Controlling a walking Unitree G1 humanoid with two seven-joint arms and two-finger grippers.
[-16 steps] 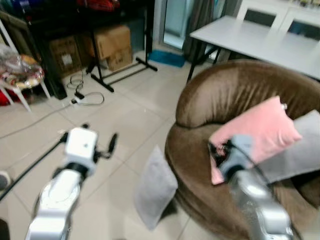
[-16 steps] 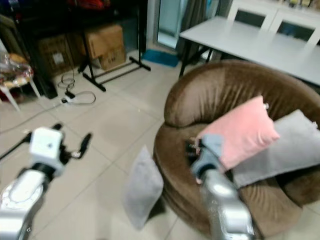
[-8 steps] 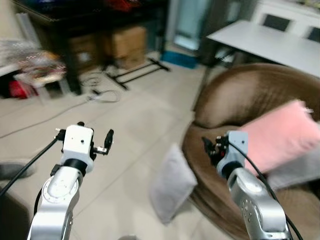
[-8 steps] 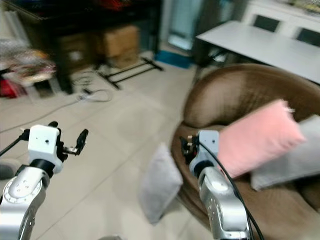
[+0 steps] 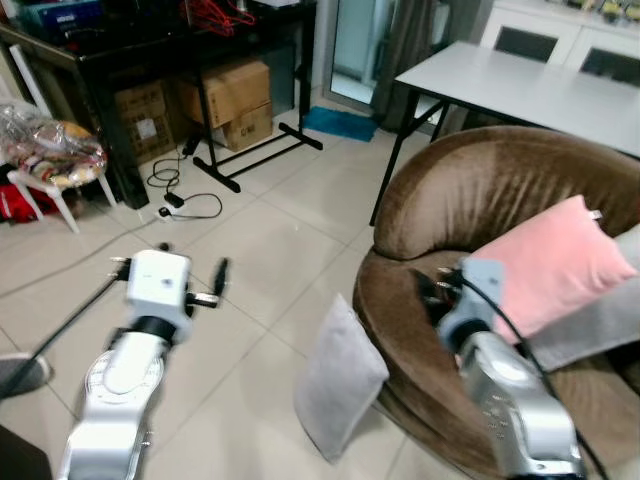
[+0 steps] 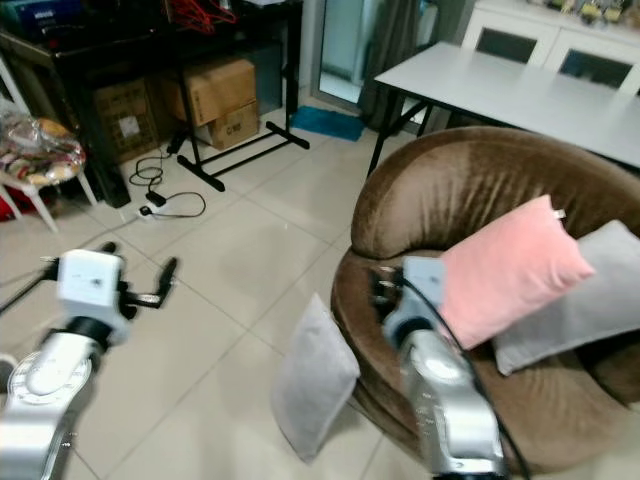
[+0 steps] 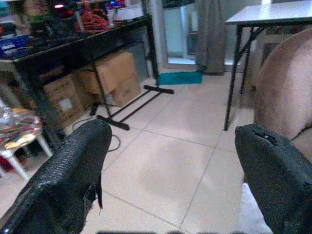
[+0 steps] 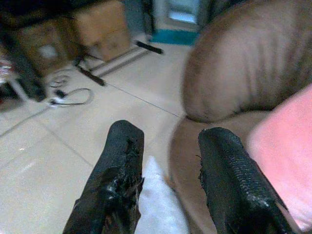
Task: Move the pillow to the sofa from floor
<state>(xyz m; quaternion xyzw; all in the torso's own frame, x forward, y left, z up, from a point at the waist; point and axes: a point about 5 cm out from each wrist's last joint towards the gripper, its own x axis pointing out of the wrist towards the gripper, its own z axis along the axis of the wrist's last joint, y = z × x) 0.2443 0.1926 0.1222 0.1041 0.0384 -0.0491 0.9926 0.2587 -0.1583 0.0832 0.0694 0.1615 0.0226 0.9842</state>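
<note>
The pillow [image 5: 338, 378] is plain pale grey, soft and squarish, standing on edge on the tiled floor [image 5: 260, 250] and leaning against the base of the round brown velvet sofa [image 5: 470, 190], at about twelve o'clock from me. A pink cushion [image 5: 545, 262] and a grey cushion [image 6: 585, 300] sit on the seat. Left gripper [image 7: 170, 161] hovers at nine o'clock, fingers spread wide; right gripper [image 8: 168, 180] hangs over the sofa's edge, fingers parted, holding nothing. No writing is legible on the cardboard boxes [image 5: 225, 95].

Home living room: sofa [image 5: 470, 190], table [image 5: 530, 85].
</note>
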